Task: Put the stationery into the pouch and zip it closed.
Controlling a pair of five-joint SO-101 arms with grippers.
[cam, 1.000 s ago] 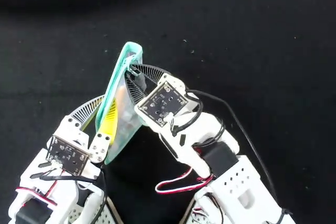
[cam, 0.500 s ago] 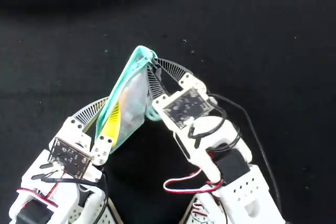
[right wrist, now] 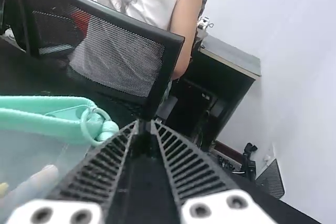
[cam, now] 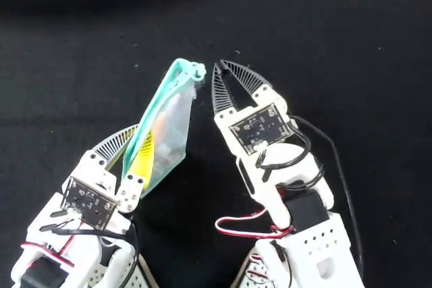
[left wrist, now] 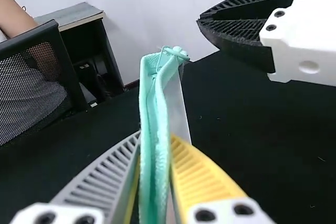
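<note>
1. Left gripper is clenched on the near end of the pouch, grey finger on one face, yellow finger on the other
2. Pouch stands on edge over the table, far end raised. Can't tell if its near corner touches the cloth
3. Its long axis runs from the left gripper away from the arms, slanting toward the right arm's side. Teal zip edge is uppermost, with the zipper pull ring at the far tip
4. Stationery shows through the clear wall, inside and toward the clamped half
5. Right gripper has its tips pinched together on nothing. It sits just beside the ring, and I see a thin gap rather than contact
6. Relation that matters: the ring lies on the left-arm side of the right gripper's tips, at about the same height. The right arm is by far the nearer one to the pull, and the left only anchors the other end
7. Judgement: the zip looks run to its end. Any last tug needs the right jaws to part and shift sideways onto the ring, pulling along the pouch's long axis away from the left gripper
</note>
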